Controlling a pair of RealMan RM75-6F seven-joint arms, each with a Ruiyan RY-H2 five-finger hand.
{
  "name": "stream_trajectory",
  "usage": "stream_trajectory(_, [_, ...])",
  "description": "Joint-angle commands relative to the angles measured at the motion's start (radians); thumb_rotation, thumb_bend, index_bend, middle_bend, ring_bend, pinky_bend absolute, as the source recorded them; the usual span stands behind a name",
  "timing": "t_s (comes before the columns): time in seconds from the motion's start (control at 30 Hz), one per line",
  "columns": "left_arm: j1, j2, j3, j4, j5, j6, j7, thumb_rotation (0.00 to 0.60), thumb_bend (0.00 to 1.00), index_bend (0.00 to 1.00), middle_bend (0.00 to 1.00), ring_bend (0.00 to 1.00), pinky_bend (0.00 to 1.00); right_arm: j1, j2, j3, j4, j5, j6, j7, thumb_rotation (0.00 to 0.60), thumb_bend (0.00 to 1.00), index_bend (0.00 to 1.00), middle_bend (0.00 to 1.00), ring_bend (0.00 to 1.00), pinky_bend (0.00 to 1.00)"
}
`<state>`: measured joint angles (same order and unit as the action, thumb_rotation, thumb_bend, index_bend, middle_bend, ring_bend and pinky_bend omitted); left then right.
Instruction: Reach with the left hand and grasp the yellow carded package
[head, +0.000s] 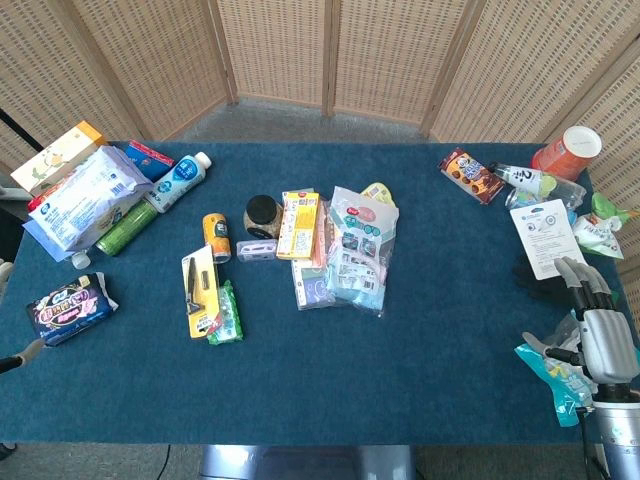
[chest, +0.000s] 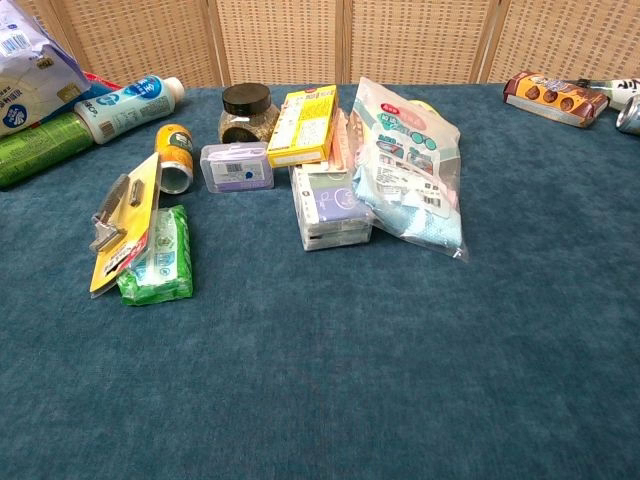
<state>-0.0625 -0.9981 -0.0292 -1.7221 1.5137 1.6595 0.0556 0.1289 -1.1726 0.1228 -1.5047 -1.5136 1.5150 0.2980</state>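
The yellow carded package lies tilted on the blue table, left of centre, with a grey razor-like tool on its card. In the chest view the package leans partly on a green pack. At the left edge of the head view only a thin grey tip of my left hand shows, well left of the package; how its fingers stand is hidden. My right hand sits at the far right edge, fingers stretched and apart, holding nothing.
A yellow can, a dark-lidded jar and a yellow box lie just right of the card. A purple snack pack lies between the left hand and the card. A teal packet lies by the right hand.
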Motion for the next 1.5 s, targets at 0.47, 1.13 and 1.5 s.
stream_trajectory(0.47, [-0.159, -0.040, -0.014, 0.163, 0.196, -0.158, 0.086, 0.600, 0.00, 0.00, 0.00, 0.00, 0.00, -0.003, 0.010, 0.008, -0.014, 0.004, 0.011, 0.008, 0.600, 0.00, 0.00, 0.00, 0.00, 0.00])
stream_trajectory(1.13, [-0.525, -0.218, 0.034, 0.385, 0.393, -0.602, 0.246, 0.600, 0.00, 0.00, 0.00, 0.00, 0.00, -0.010, 0.031, 0.020, -0.025, 0.015, 0.021, 0.051, 0.600, 0.00, 0.00, 0.00, 0.00, 0.00])
stream_trajectory(1.5, [-0.628, -0.323, 0.057, 0.502, 0.398, -0.702, 0.285, 0.600, 0.00, 0.00, 0.00, 0.00, 0.00, -0.015, 0.036, 0.033, -0.023, 0.032, 0.028, 0.074, 0.600, 0.00, 0.00, 0.00, 0.00, 0.00])
